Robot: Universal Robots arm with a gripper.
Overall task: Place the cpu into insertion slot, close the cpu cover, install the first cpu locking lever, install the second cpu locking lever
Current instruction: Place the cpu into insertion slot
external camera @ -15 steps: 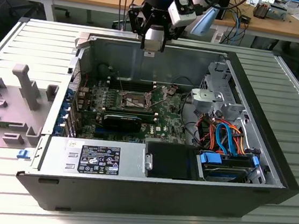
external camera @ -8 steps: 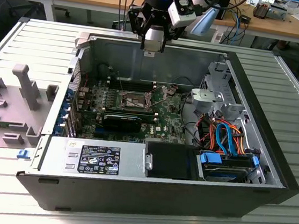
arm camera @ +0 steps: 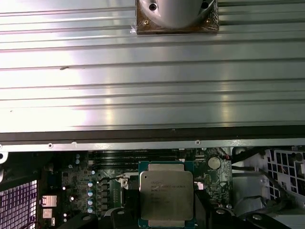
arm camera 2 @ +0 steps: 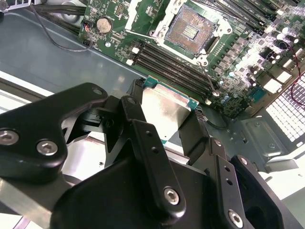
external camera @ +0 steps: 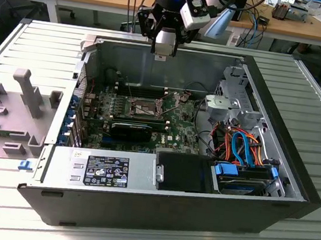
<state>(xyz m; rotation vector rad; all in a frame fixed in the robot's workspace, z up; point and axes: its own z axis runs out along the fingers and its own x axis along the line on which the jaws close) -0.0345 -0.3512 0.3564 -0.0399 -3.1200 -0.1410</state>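
Observation:
My gripper [external camera: 163, 52] hangs above the back wall of the open computer case [external camera: 269, 80], shut on the cpu [external camera: 162, 56]. In both wrist views the cpu [arm camera 2: 164, 112] [arm camera: 166, 195] is a flat silver square on a green base, clamped by its edges between black fingers [arm camera 2: 131, 117]. The insertion slot [external camera: 141, 107] [arm camera 2: 190, 28] lies open on the motherboard well below, its dark pin field bare inside a silver rim. Thin wire levers [external camera: 165, 102] stand raised beside it. I cannot pick out the cpu cover from the metal around the socket.
Long black memory slots [arm camera 2: 167, 62] run beside the socket. A black card [external camera: 133, 129], a power supply [external camera: 105, 171] and a drive bay with blue and orange cables [external camera: 244, 150] fill the near side. A grey fixture [external camera: 27, 90] sits at the exterior view's left.

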